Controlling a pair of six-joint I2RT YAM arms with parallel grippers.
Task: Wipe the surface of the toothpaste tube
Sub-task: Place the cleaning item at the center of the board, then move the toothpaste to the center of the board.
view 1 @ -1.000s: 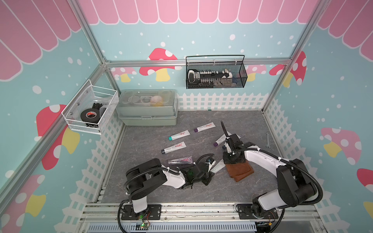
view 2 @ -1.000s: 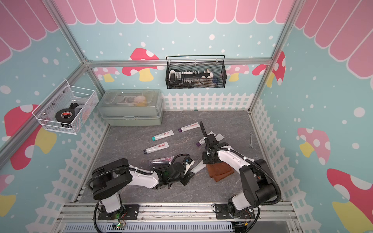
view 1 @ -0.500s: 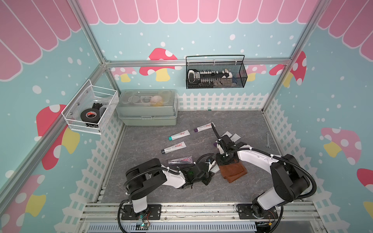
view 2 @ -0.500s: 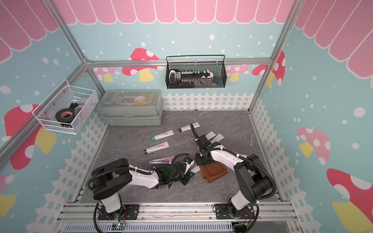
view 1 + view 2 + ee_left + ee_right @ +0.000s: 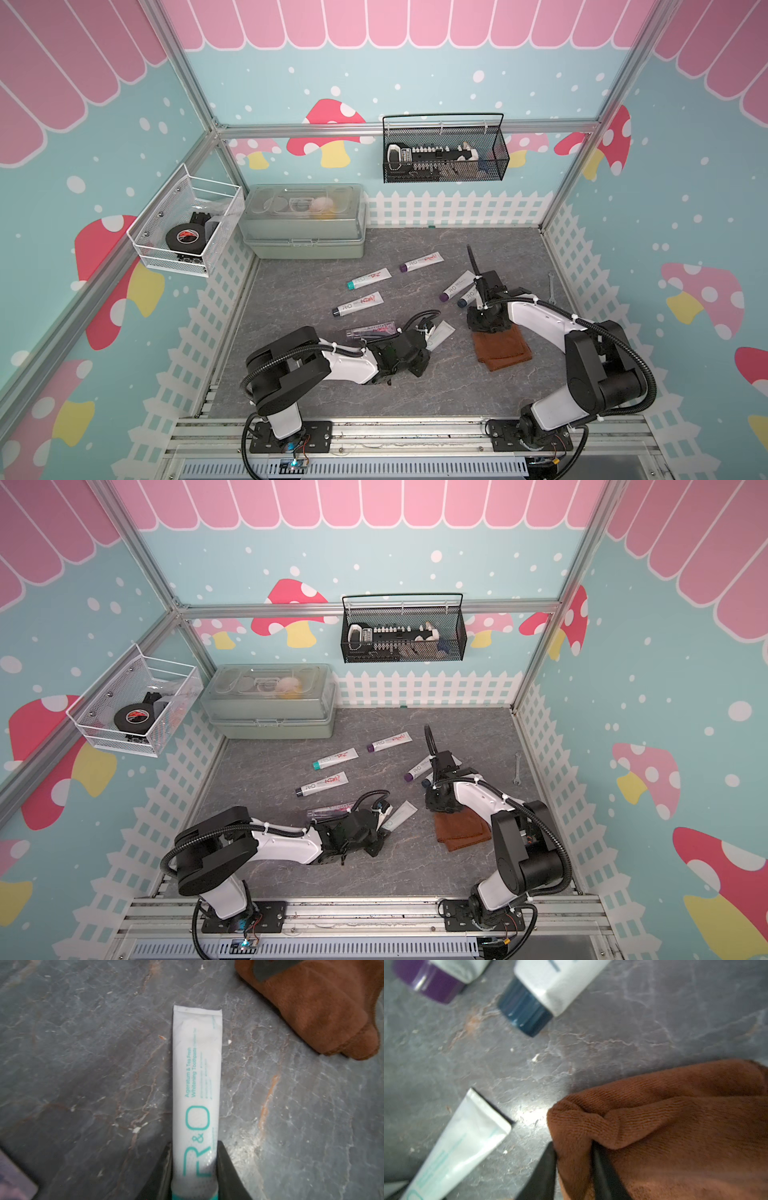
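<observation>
Toothpaste tube, white plastic, teal-lettered, nearer tabletop front edge.
Left gripper clamps it; right gripper fingers straddle brown cloth fold, grip unclear.

This was a robot test cell dressed up as a toy set, not a real room. Bare metal posts framed walls printed with mushrooms and a white picket fence. Two arms, the left and the right, were bolted to a rail at 6 o'clock. On the stone-look floor, toothpaste tubes lay as props. A black basket hung at 12 o'clock, a white one at 9.
</observation>
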